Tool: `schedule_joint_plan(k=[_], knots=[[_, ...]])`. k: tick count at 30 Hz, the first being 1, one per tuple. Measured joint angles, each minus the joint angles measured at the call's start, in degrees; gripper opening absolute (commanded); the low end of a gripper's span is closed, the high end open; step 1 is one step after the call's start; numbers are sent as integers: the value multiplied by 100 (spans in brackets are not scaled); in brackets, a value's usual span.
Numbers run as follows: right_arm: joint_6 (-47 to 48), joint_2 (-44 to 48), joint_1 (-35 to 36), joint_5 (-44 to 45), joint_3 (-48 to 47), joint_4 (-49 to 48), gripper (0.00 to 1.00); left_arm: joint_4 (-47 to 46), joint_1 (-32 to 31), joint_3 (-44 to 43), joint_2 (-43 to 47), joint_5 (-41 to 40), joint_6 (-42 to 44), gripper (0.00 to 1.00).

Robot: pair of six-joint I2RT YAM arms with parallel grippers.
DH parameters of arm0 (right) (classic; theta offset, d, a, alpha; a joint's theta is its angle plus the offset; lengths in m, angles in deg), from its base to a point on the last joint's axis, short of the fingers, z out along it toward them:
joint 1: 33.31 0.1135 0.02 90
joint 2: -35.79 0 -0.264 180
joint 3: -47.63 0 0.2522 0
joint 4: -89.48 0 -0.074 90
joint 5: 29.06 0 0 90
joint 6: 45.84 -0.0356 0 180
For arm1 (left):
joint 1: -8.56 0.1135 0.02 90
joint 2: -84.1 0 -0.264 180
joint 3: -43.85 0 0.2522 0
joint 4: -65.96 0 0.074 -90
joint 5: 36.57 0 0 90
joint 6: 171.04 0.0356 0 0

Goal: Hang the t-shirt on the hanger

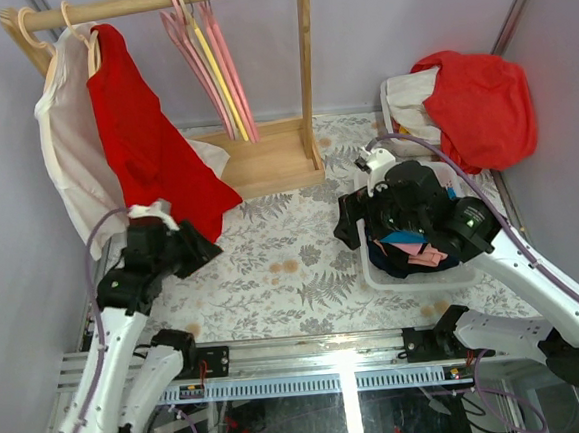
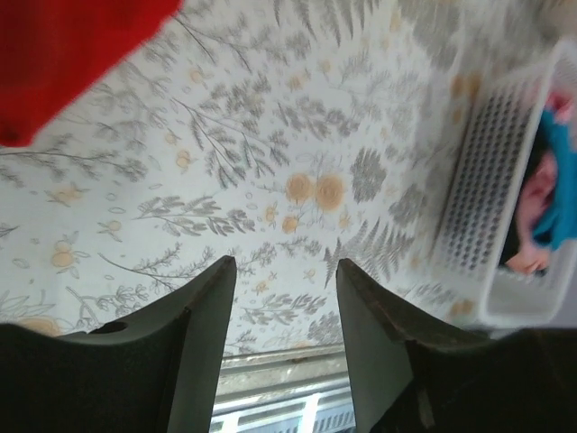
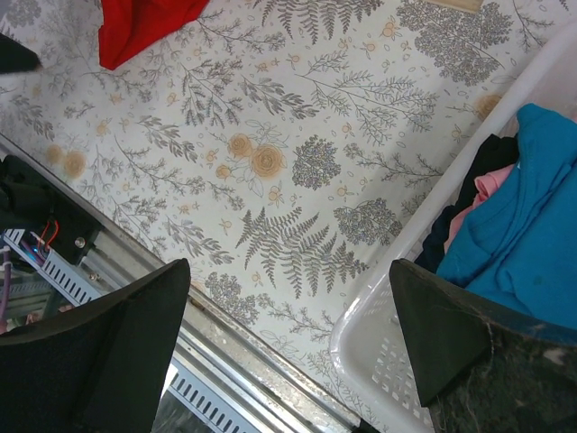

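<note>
The fern-and-flower patterned surface (image 1: pixel 294 276) carries a light wooden clothes rack (image 1: pixel 308 75) at its far side, and the bright red short-sleeved t-shirt (image 1: pixel 138 138) hangs from the left end of the rack's rail, beside a white t-shirt (image 1: pixel 69 154), its lower hem reaching down towards the surface. At the collar, the pale natural-wood hanger (image 1: pixel 90 50) shows with its rounded hook over the rail, so the shirt appears to be on the hanger and the task looks nearly or fully done. Whether both shoulders sit squarely on the hanger's arms cannot be told from these views. A bulkier red-orange garment (image 1: pixel 481 101) lies in a bin at the far right, and a white plastic basket (image 1: pixel 369 267) of blue and pink clothes sits under the right arm. The left pincer (image 2: pixel 284 262) moves quickly well above the surface near the shirt's hem, jaws partly spread with nothing between them. The right pincer (image 3: pixel 290 266) is spread wide and empty at the basket's rim.
</note>
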Motion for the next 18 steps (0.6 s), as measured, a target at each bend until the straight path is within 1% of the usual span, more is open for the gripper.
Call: schedule_joint_plan(k=[1, 2, 5, 8, 10, 14, 16, 18], knots=[[-2, -20, 0, -9, 0, -11, 100, -98, -581, 79, -160, -369, -136, 47], [-2, -33, -2, -17, 0, -17, 100, -173, -992, 103, -295, -581, -240, 48], [-4, -50, -2, -28, 7, -11, 100, -544, -2531, 79, -999, -1648, -686, 48], [0, -31, -4, -26, 9, -9, 100, -907, -3274, 70, -1624, -2389, -1060, 47], [2, -2, -7, -24, 15, -9, 100, -1154, -3399, 81, -1878, -2756, -1246, 47], [4, 96, -13, -24, 28, -4, 100, -1624, -3414, 4, -2599, -3762, -1460, 47], [4, 162, -13, -24, 68, -11, 99, -1700, -3366, -181, -3095, -4306, -1495, 47], [4, 232, -17, -24, 144, -7, 99, -1834, -3228, -391, -3519, -4612, -1462, 47]])
